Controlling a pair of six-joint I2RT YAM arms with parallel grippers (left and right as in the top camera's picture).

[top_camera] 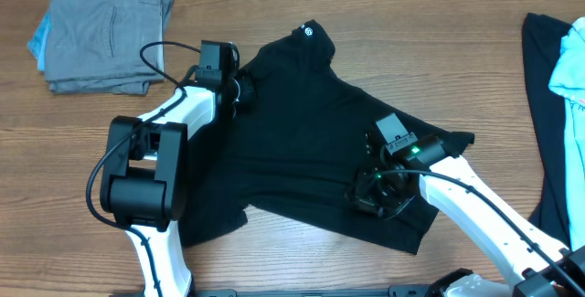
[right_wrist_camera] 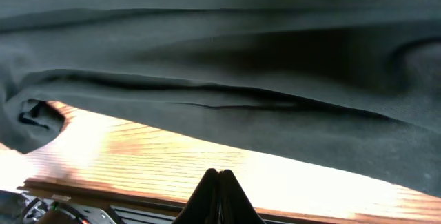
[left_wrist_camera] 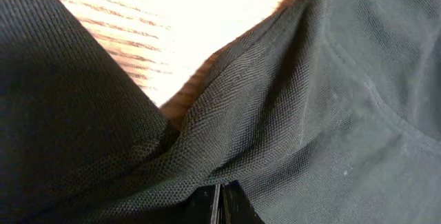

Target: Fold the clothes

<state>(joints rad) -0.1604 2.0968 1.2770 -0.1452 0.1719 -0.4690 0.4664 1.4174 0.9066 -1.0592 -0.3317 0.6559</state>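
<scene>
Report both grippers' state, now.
Left gripper: closed, tips against the black shirt; whether it grips the cloth cannot be told.
Right gripper: closed, holding nothing.

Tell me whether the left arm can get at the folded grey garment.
Probably yes: only bare table lies between the left gripper, shut over the black shirt, and the grey garment.

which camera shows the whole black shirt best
Overhead: the black shirt appears nearly whole, spread on the table. Left wrist shows only bunched weave close up; right wrist only folds and one edge.
</scene>
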